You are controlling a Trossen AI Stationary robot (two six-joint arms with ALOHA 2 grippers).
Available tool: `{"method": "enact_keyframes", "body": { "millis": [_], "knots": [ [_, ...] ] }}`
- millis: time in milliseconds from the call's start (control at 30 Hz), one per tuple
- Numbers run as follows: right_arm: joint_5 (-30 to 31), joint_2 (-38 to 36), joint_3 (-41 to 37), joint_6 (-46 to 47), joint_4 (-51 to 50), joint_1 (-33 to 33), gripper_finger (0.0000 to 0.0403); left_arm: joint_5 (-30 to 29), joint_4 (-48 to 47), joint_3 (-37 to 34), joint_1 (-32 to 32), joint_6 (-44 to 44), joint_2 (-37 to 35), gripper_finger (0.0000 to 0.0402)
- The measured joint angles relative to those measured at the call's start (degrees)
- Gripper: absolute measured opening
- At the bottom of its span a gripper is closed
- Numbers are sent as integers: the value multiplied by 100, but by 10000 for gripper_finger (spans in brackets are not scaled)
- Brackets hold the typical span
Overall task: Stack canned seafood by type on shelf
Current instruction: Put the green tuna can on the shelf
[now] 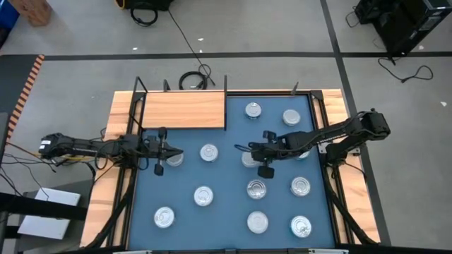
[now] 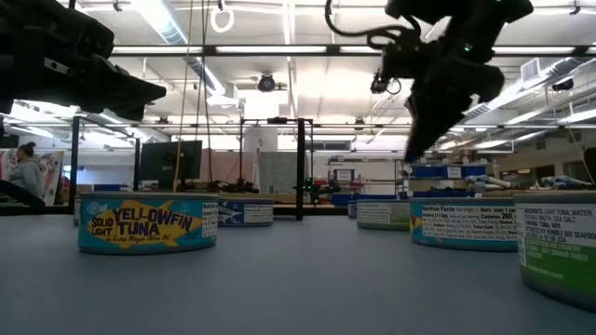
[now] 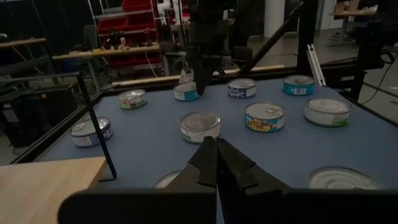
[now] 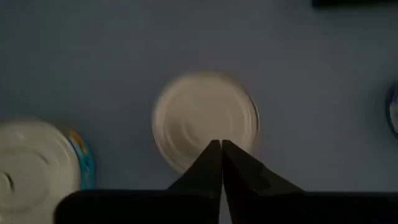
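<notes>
A: Left gripper (image 1: 169,152) first. State?

B: Jaws clenched, nothing in them. It hovers over the blue mat (image 1: 226,212) just off the shelf (image 1: 183,109). One tin (image 1: 174,159) sits right under the jaw tips, mostly hidden; a second tin (image 1: 209,152) lies just ahead of them.

A: How should it go?

B: My read: spread the jaws wide before dropping, straddle the rim, grip the side wall, not the lid. These tins are flat and probably slippery.

A: Shelf status?

B: Bare board, no tins on it. Roughly a dozen are scattered over the mat, so the task looks barely begun.

A: Right gripper (image 1: 248,148)?

B: Jaws pressed together, empty, pointing down. In the right wrist view a silver tin (image 4: 205,121) lies straight below, just past the tips; another tin (image 4: 37,163) with a blue band sits off to one side.

A: Tip?

B: Check the labels so the types match.
</notes>
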Motion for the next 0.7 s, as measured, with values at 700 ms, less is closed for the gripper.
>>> {"method": "enact_keyframes", "body": {
  "millis": [700],
  "knots": [
    [507, 715, -83, -1461, 16, 892, 83, -70, 107, 2, -2, 210, 475, 1]
  ]
}}
